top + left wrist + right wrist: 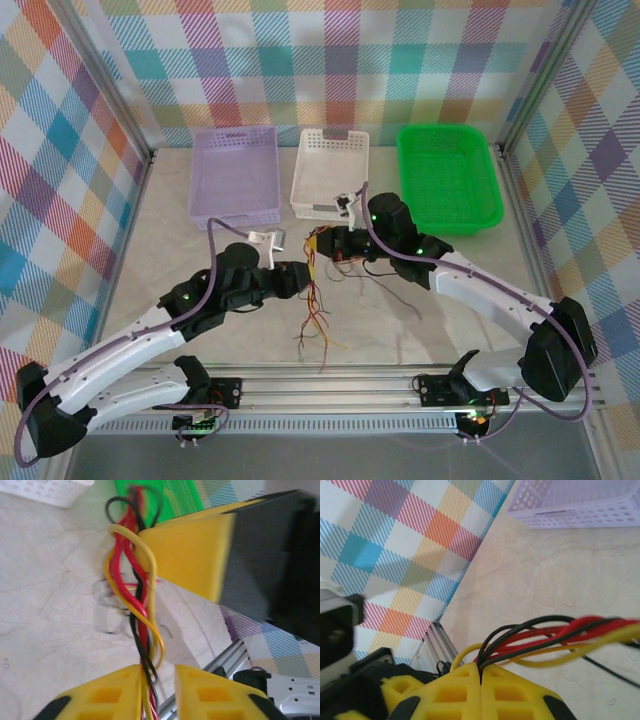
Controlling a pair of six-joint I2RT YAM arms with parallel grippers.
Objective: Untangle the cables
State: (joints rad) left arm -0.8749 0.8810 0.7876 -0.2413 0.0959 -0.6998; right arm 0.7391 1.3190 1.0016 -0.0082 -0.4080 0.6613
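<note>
The cables point(139, 611) run twisted between both grippers: right gripper point(481, 675) pinched shut on them, left gripper point(159, 692) slightly open around them. Pulling apart may tighten the braid.

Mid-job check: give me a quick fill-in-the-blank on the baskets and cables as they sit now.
1. The basket between the purple basket and the green basket is ____.
2. The right tool is shut on the ____.
3. Loose ends of the cables lie on the ____.
Missing words: white; cables; table.
</note>
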